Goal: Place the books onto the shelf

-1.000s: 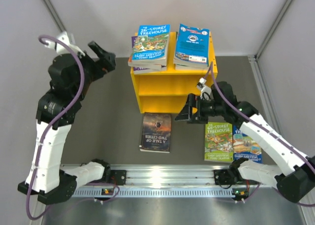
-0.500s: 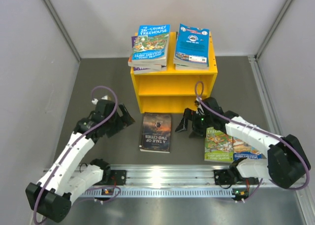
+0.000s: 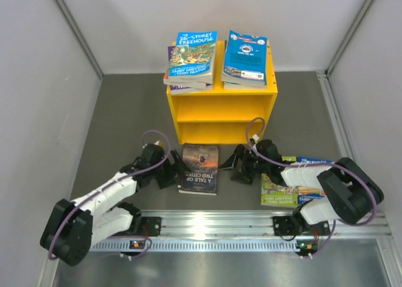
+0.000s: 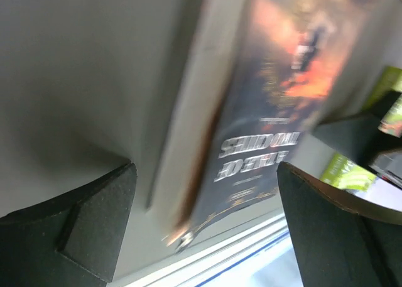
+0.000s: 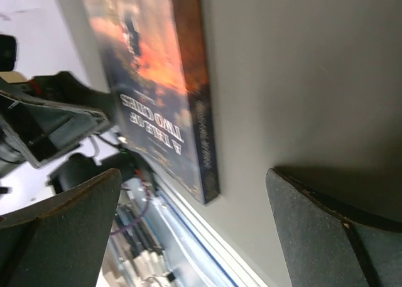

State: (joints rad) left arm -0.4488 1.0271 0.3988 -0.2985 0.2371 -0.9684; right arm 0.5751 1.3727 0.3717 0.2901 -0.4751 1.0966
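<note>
Progress is judged to be past the halfway mark. Two stacks of paperbacks, the left stack point(image 3: 191, 58) and the right stack point(image 3: 246, 59), are already laid on the flat top of the yellow shelf point(image 3: 220, 108), well ahead of both pincers. No book can be made out in its two compartments, though their depth is only partly shown from above. Three books are left on the grey table point(image 3: 125, 111).

The dark book point(image 3: 200, 169) is laid flat between the pincers. The left pincer point(image 3: 169, 174) is set just beside its pale page edge and the right pincer point(image 3: 233, 167) near its brown spine. Both sets of jaws are spread wide and nothing is held; the table is seen between the fingers in each wrist view. The green paperback point(image 3: 276, 189) and a blue paperback point(image 3: 314, 162) are found behind the right pincer, partly covered by its arm and lying side by side.

The shelf is shaped as a box of smooth, glossy boards with square edges. The paperbacks are thin, with shiny cartoon covers. The dark book is thicker, its cover marked by an orange glow and pale lettering. The table is matt, and the fingers are blocky, black and dull.
</note>
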